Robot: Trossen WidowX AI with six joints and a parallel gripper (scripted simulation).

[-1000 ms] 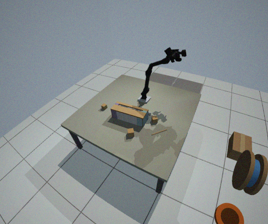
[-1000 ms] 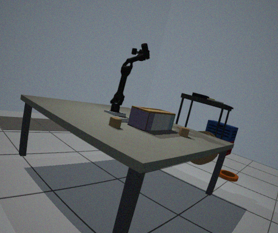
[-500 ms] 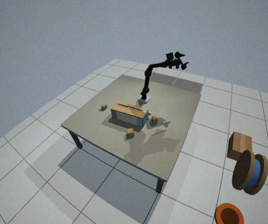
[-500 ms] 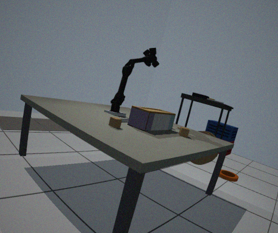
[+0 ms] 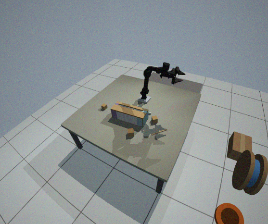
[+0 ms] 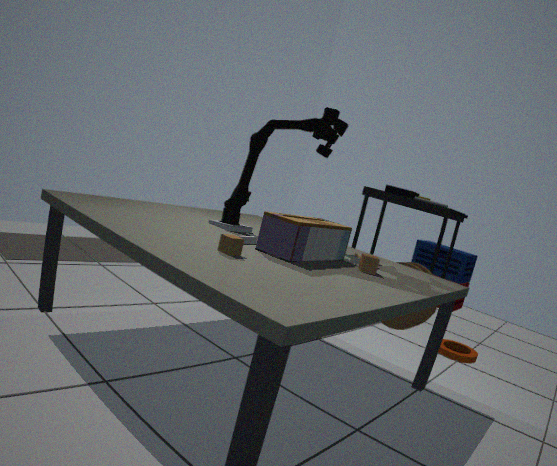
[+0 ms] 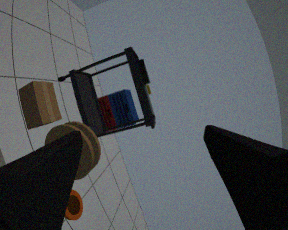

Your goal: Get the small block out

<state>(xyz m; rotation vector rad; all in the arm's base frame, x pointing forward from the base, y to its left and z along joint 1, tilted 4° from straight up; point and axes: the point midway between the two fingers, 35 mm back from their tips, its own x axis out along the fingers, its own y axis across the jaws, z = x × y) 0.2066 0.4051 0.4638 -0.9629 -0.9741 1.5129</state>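
Note:
The box stands upright on the table, with a wooden top, a purple end and a teal end. A long slot shows in its top. No block can be made out behind its clear front, so where the small block is cannot be told. My gripper is open and empty. It is held high above the table, off past the teal end of the box. In the wrist view its two dark fingers stand wide apart with only floor and background beyond.
Wooden cubes stand on the table: one beyond the purple end, one near the teal end, one in front of the box. A thin stick lies right of the front cube. A spool and carton stand on the floor.

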